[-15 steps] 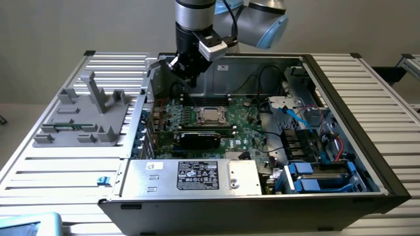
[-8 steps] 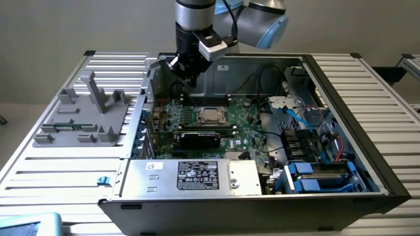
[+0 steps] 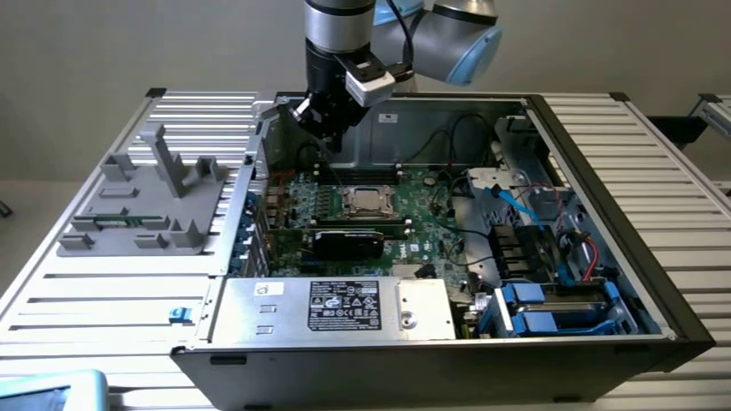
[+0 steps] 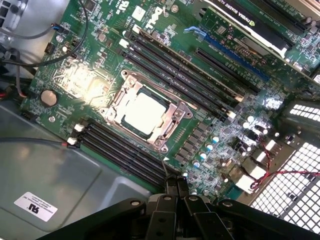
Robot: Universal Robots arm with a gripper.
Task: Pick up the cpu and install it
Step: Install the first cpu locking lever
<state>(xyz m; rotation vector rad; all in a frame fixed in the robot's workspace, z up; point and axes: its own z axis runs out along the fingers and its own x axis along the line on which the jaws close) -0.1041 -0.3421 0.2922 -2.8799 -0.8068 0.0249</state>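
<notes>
By my reading you are at the install end of the job. The small flat square cpu with its shiny silver-beige metal top (image 4: 145, 112) lies inside the black square socket frame with metal edges (image 4: 116, 97) on the green motherboard (image 4: 235, 135). It seems seated, though glare makes that hard to confirm. Your black gripper (image 4: 176, 187) hangs above, just beside the socket, its fingers pressed together on nothing. Any further move calls for checking that the chip sits flat. Count one cpu, one socket frame, one gripper.
</notes>
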